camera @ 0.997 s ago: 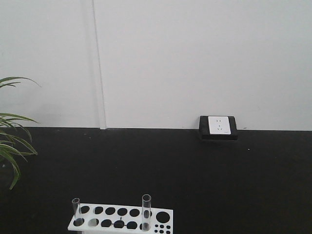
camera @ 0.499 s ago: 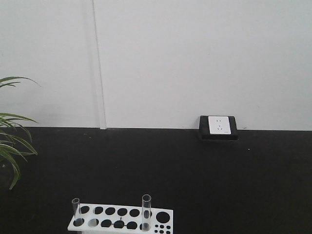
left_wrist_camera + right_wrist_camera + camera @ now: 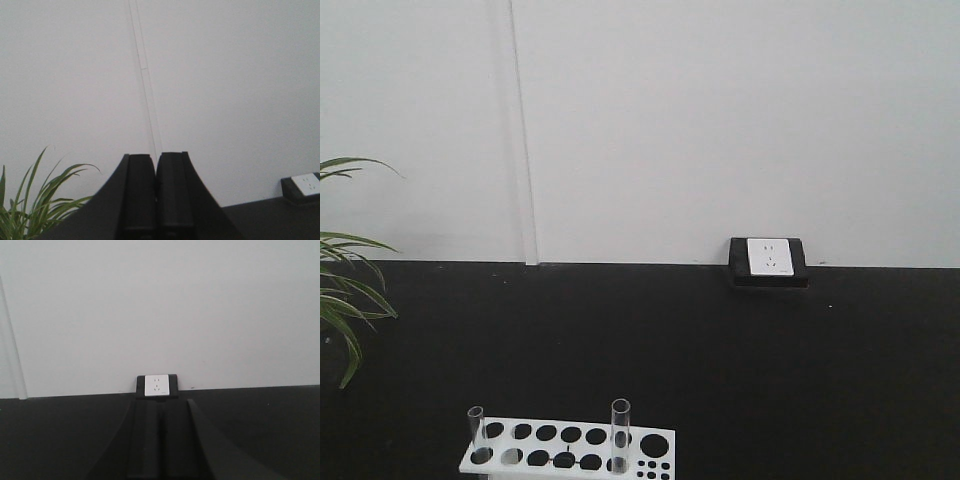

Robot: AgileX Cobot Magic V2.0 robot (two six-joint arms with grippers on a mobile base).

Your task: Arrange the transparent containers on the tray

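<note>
Glass: left test tube (image 3: 477,430), right test tube (image 3: 620,430) (2 in view) upright in white rack (image 3: 565,455); tray unseen. Light, slick, brittle: you pinch gently below rim. Left gripper (image 3: 156,159), right gripper (image 3: 159,407) pressed closed, empty.

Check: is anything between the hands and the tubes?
Nothing visible. The two tubes stand in the rack, open above; the left hand and right hand face the wall, no tube in their views.

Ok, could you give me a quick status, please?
Left gripper, right gripper shut, empty. Two test tubes standing in white rack. Tray not in view.
</note>
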